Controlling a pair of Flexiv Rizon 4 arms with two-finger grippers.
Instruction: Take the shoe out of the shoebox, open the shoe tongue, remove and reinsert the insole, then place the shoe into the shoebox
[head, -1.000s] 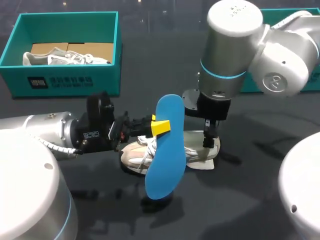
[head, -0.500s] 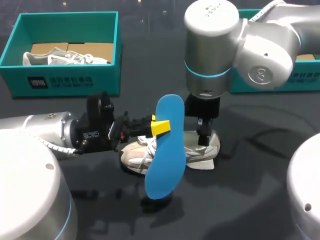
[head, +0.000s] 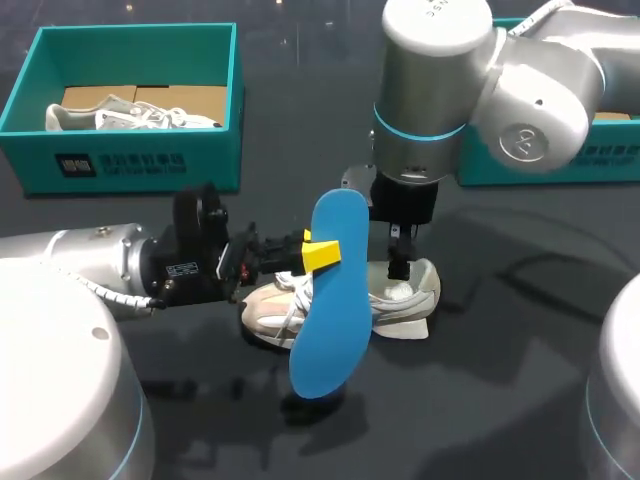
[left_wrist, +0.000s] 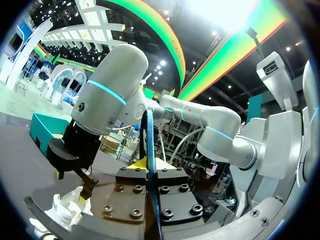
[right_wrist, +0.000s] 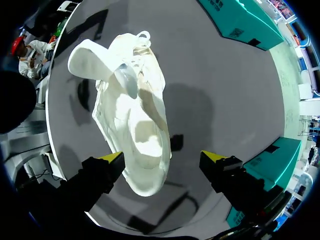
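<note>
Now, insole (head: 330, 295): out of the shoe (head: 405, 298) — your left gripper (head: 320, 252) pinches it upright, just in front of the shoe; reinserting is left.
Shoe: out of its box, tongue looks pulled open.
Right gripper (right_wrist: 163, 157): jaws wide apart, empty, over the heel.
Shoebox (head: 210, 160): far left, well apart — you have the final placing left.

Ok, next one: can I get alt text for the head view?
The left claw holds a blue insole upright in front of a white shoe lying on the dark table, while the right claw hangs over the shoe's heel end. A teal shoebox at the table's far left holds a second white shoe.
</note>
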